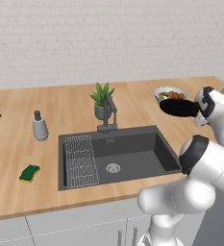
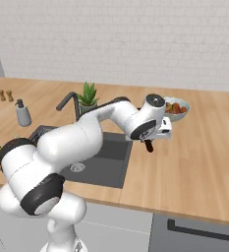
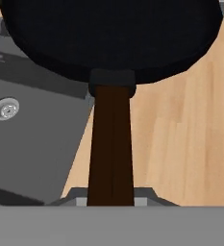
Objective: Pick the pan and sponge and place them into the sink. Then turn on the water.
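My gripper (image 3: 111,200) is shut on the dark brown handle (image 3: 111,144) of the black pan (image 3: 113,33). The pan (image 1: 179,107) hangs in the air above the wooden counter, just right of the sink (image 1: 137,146). In the right base view the gripper (image 2: 154,138) sits at the end of the outstretched arm, with the handle's end poking out below it. The green and yellow sponge (image 1: 30,173) lies on the counter left of the sink, near the front edge. A dark faucet (image 1: 108,113) stands behind the basin, with no water running.
A wire rack (image 1: 80,161) fills the basin's left part, beside the round drain (image 1: 113,167). A potted plant (image 1: 102,98) stands behind the faucet, a soap dispenser (image 1: 39,126) to its left. A bowl of food (image 1: 170,92) sits just beyond the pan.
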